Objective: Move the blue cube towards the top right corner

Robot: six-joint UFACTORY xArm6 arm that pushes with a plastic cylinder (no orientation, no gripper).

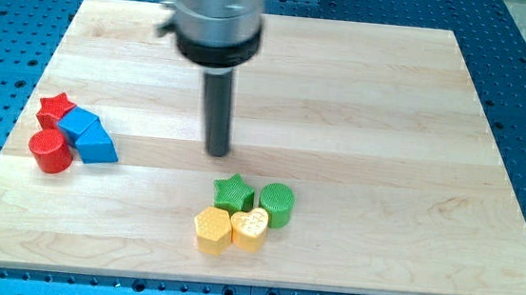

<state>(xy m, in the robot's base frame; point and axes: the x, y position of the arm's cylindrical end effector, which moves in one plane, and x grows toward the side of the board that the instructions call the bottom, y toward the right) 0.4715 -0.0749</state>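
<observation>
Standing near the middle of the bench, my tip touches nothing — this end effector is a bare rod with nothing to clench or release, and it holds no block. The blue cube sits well apart at the view's left, packed in a cluster: a red star against its upper-left side, a red cylinder just below, and a second blue block, wedge-like, touching its lower-right side. Just below my tip lies a separate group — a green star, a green cylinder, a yellow hexagon and a yellow heart.

By the look of it, the approach is the step in hand; no push has begun. The next move seems to call for getting round to the cube's lower-left face, a spot crowded by the red cylinder, before driving it up and right without dragging the neighbours along.
</observation>
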